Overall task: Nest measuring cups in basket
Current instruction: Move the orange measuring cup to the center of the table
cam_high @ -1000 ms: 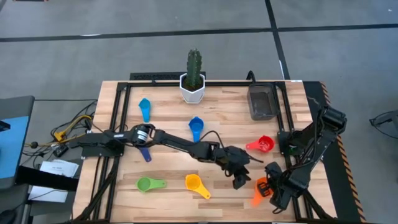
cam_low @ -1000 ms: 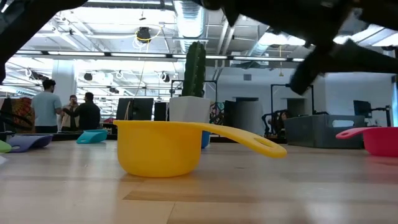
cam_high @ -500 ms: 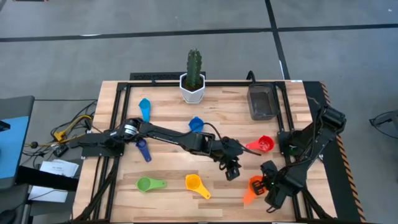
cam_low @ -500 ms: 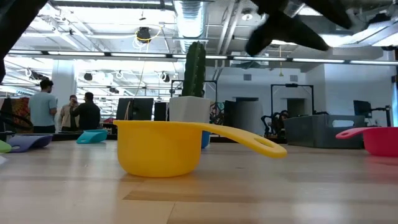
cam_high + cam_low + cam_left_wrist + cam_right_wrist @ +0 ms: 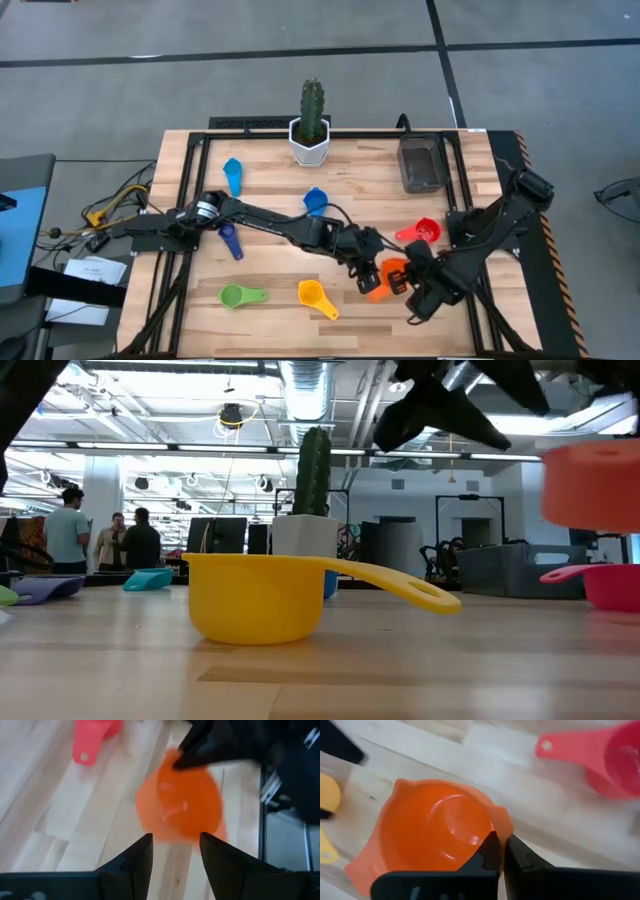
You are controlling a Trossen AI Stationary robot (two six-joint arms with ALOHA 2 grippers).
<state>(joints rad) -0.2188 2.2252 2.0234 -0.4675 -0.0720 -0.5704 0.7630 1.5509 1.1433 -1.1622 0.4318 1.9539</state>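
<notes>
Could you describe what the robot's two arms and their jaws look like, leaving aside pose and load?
Both arms are dark, nearly black, built of slim jointed links. The left arm has a silver ring near its base and black cables looping beside it. The right arm is blockier. The left gripper ends in two flat, tapered black jaws; the right gripper has similar matte black jaws.

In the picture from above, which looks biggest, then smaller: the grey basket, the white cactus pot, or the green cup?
1. Basket
2. Cactus pot
3. Green cup, handle left out; with it, pot and cup look alike.
</notes>
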